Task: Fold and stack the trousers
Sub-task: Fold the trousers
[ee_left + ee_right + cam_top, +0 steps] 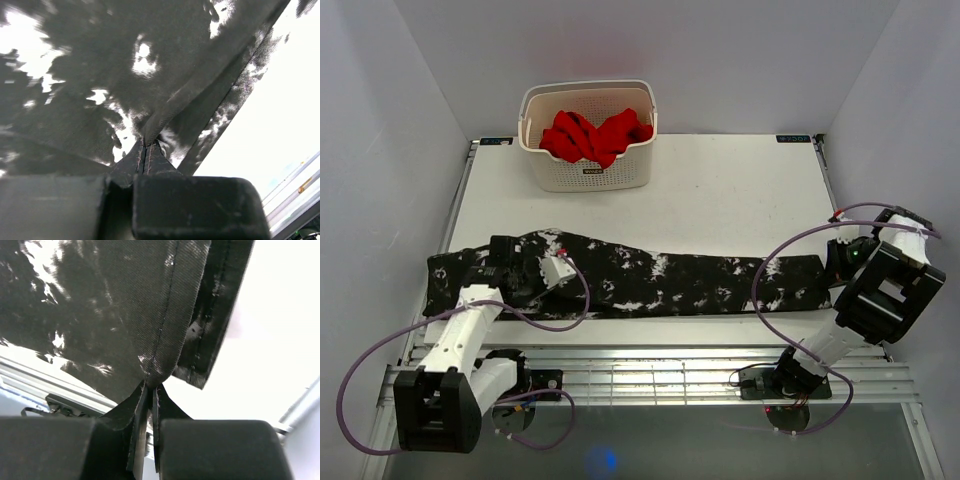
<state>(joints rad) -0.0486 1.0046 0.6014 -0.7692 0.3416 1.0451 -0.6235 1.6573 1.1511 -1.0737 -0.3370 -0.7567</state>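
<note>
**A:** Start closest in. What are the two grippers doing?

**B:** The left gripper (pixel 145 150) has its jaws pressed together on a raised fold of the long black fabric trousers with white splatter speckles (pixel 670 280), pinching along a stitched seam. The right gripper (pixel 148 390) is likewise clamped tight on a pleat of the same cloth, near a hemmed edge.

**A:** And where do the trousers lie?

**B:** On the near half of the flat white table (pixel 720 190), just beyond the metal grid rail (pixel 660 375) where the arms are bolted. Their long axis runs left to right, parallel to that near edge, spanning almost the whole table. The broader end points left, under the left arm. The narrower end points right, reaching the right arm's wrist.

**A:** Counts?

**B:** One pair of trousers, two arms, two grippers, each arm trailing one purple cable (pixel 575 315).

**A:** Farther back?

**B:** One cream perforated plastic basket (pixel 588 86) sits at the far edge, well apart from the trousers. Inside is bunched bright red fabric (pixel 595 135). I cannot tell whether it is one piece or more.
</note>
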